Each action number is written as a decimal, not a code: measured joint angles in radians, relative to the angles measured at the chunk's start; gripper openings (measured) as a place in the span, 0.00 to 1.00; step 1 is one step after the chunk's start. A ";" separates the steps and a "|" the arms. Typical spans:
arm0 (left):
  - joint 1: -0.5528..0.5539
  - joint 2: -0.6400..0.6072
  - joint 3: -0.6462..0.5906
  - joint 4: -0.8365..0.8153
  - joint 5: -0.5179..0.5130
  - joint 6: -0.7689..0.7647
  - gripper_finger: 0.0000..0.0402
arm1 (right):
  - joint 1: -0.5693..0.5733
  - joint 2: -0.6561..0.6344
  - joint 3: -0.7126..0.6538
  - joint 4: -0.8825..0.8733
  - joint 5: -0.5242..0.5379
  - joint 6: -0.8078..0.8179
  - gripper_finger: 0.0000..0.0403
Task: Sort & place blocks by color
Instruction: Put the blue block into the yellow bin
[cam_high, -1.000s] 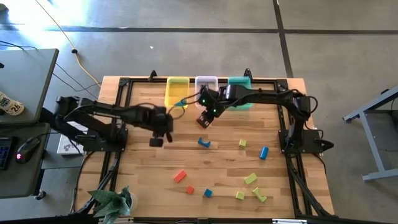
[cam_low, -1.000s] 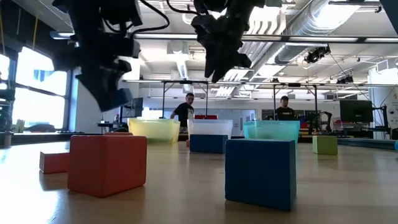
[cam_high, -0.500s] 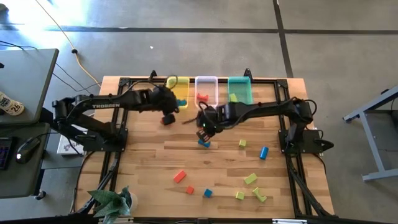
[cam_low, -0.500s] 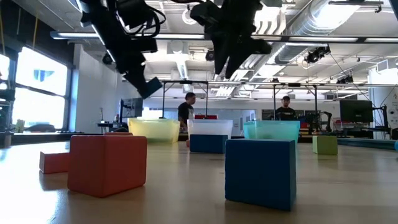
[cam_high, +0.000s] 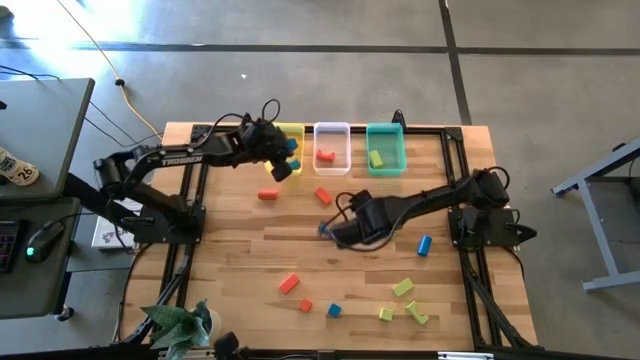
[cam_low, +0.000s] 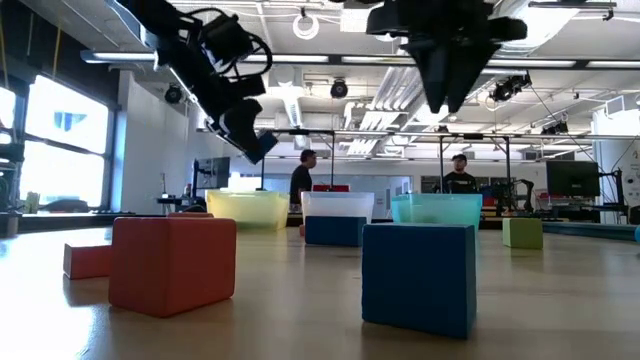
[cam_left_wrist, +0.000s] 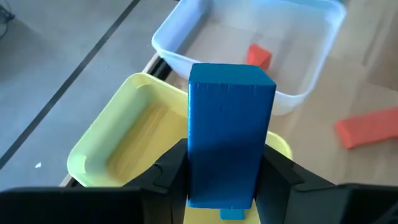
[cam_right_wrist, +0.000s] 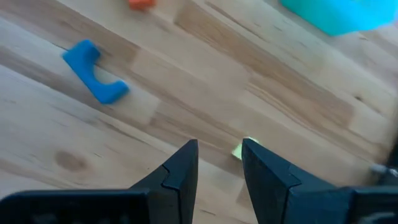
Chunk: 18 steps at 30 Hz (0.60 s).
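My left gripper (cam_high: 284, 164) is shut on a blue bar block (cam_left_wrist: 230, 124) above the yellow tray (cam_left_wrist: 112, 143); it also shows in the low view (cam_low: 250, 140). Another blue block (cam_high: 291, 147) lies in that tray. My right gripper (cam_high: 333, 230) is open by a narrow gap and empty (cam_right_wrist: 219, 163), over the table next to a blue arch (cam_right_wrist: 96, 74). A yellow-green block (cam_right_wrist: 239, 150) shows just past its fingertips. The clear tray (cam_high: 332, 135) holds a red block (cam_high: 326, 155). The teal tray (cam_high: 386, 133) holds a green block (cam_high: 376, 157). My left gripper pinches the blue bar between its two fingers, on two opposite long sides near one end (cam_left_wrist: 200, 180). The rest of the bar sticks out past the fingertips. The fingers slant down from the table's left. The bar is lifted clear, over the yellow tray.
Two red blocks (cam_high: 267, 195) (cam_high: 322, 196) lie in front of the trays. A blue cylinder (cam_high: 424, 244) lies just in front of the right arm. Near the front edge lie a red bar (cam_high: 289, 284), a red cube (cam_high: 305, 305), a blue cube (cam_high: 333, 310) and several yellow-green blocks (cam_high: 402, 288).
My left gripper has carried the blue bar up and toward the far edge, from the table's left middle to above the yellow tray. My right gripper has moved from in front of the clear tray toward the near edge and now stands by the blue arch.
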<state>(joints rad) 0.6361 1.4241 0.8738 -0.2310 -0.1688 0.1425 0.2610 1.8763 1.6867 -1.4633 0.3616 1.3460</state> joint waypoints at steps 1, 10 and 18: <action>0.007 0.014 0.000 0.003 0.000 0.000 0.29 | 0.010 0.000 0.000 -0.012 0.002 0.018 0.28; 0.032 0.110 0.000 0.012 -0.004 -0.008 0.30 | 0.056 0.000 0.000 -0.036 -0.014 0.071 0.28; 0.032 0.123 0.000 0.009 -0.026 -0.025 0.39 | 0.056 0.000 0.000 -0.110 -0.040 0.065 0.28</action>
<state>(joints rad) 0.6682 1.5475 0.8734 -0.2218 -0.1946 0.1176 0.3172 1.8763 1.6863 -1.5738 0.3218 1.4109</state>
